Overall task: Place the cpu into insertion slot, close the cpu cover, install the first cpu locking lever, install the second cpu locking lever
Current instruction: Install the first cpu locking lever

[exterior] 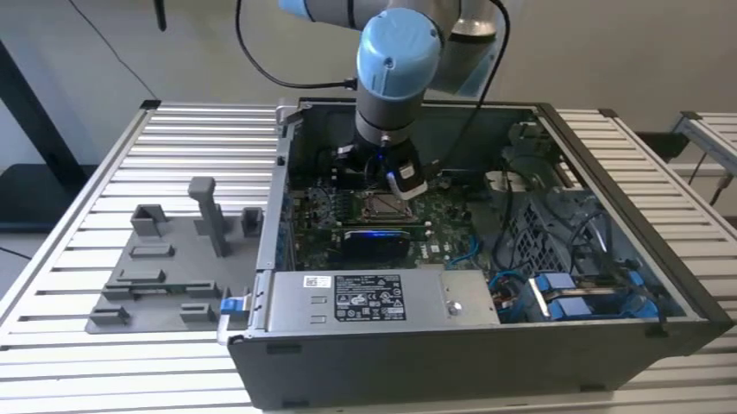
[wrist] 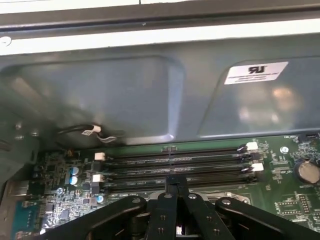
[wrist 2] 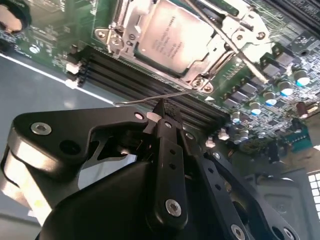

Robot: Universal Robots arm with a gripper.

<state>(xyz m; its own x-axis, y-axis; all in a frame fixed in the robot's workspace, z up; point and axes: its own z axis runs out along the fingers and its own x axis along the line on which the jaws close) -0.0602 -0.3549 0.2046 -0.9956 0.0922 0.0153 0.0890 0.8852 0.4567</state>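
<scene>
Your arm (exterior: 398, 60) reaches down from the top of the exterior view into the open computer case (exterior: 461, 362), which sits at the centre of the frame on the slatted table (exterior: 69, 362). The grey fixture tray (exterior: 161, 267) lies on the table on the exterior view's left, well apart from the work.

In the second wrist view, the cpu (wrist 2: 172, 37) lies flat and face up in the insertion slot (exterior: 364, 205). Being square, it has no long axis to speak of. Its edges are square with the slot's silver rim, and one edge is parallel to the black memory slots (wrist 2: 130, 80) beside it. The cpu cover (wrist 2: 125, 22) is down around it, framing the grey top.

One locking lever (wrist 2: 150, 101), a thin rod, has its long axis slanting away from the slot's edge nearest the memory slots, and its curved free end points away from the slot's corner. The other locking lever (wrist 2: 235, 47) slants across the adjoining side of the cover.

Your gripper (wrist 2: 161, 111) has its black jaws pressed together in both wrist views. The tips sit right at the first rod, over the memory slots. You cannot tell whether they touch the rod, but they do not pinch it.
</scene>
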